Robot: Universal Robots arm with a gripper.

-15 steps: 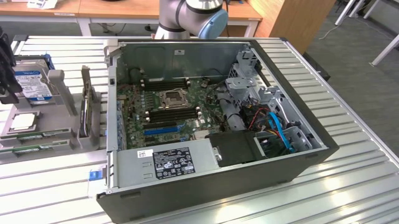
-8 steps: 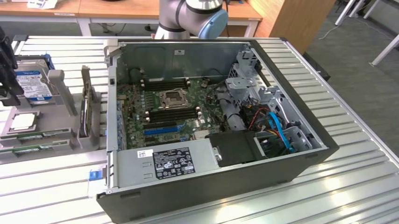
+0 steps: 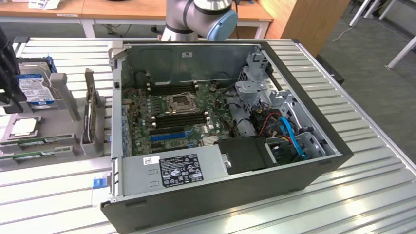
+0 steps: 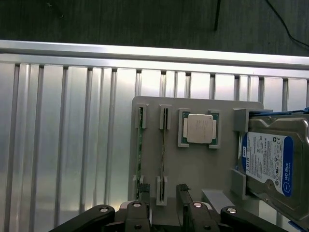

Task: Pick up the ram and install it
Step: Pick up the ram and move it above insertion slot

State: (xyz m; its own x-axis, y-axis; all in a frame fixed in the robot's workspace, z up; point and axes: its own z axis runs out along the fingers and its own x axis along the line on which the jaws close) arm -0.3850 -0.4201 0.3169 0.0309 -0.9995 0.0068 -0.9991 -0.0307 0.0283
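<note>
Ram (image 4: 163, 145) upright in gray holder (image 4: 198, 166) slot, btwn fingers (image 4: 183, 200); fingers wide apart.

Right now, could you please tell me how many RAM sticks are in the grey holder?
2. One RAM stick stands at the edge of the grey holder; the second RAM stick stands beside it, toward the CPU. No others seem hidden.

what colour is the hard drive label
The label is blue and white, clearest in the wrist view.

This is a robotics lab. A robot arm (image 3: 195, 14) stands at a ribbed aluminium counter (image 3: 364, 204) carrying an opened computer case (image 3: 215, 204) and a grey parts fixture (image 4: 193, 169), with wooden desks (image 3: 123, 9) behind
</note>
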